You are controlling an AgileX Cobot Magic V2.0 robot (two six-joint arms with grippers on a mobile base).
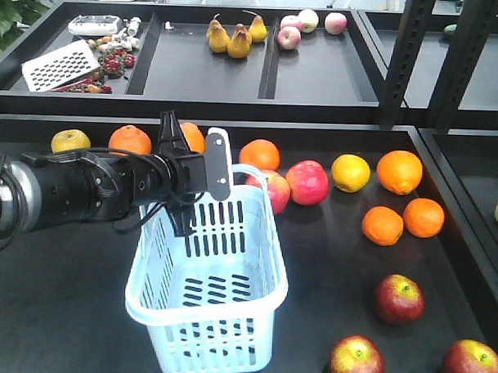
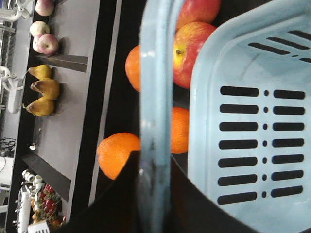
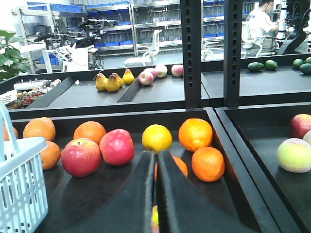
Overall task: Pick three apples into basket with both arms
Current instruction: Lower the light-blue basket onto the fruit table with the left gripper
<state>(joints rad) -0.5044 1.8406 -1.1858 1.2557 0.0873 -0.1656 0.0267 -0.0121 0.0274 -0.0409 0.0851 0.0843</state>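
**Stock at hand: one basket held, three dark apples out on the table**

1. Left gripper (image 1: 202,178). I reach in from the left. My fingers stand narrow, one on each side of the handle (image 2: 154,97) and clamped on it. A black plate (image 1: 219,162) sits at my tip.

2. Basket (image 1: 243,294). Pale blue, with slotted walls. It sits directly below my left fingers, its long side running away from them toward the near edge of the table (image 1: 328,263).

3. Dark apples, three. One (image 1: 398,298) lies past the basket's right wall. Two more (image 1: 357,362) (image 1: 472,366) lie nearer the front edge. All are on the table, outside the basket and well apart from my left fingers.

4. Right gripper (image 3: 155,155). My fingers are pressed nearly together, with only a thin slit between them. A yellow-red streak shows low in the slit; I cannot tell what it is.

5. Fruit beyond my right fingertips. One of the oranges (image 3: 179,164) is half hidden just behind them, and another (image 3: 208,164) lies to its right. A yellow fruit (image 3: 157,138) is straight ahead, with a larger orange beside it. Two pink-red apples (image 3: 116,146) (image 3: 80,156) sit ahead to the left, touching each other.

6. Far shelf, well beyond both sets of fingers: pears (image 3: 112,81).
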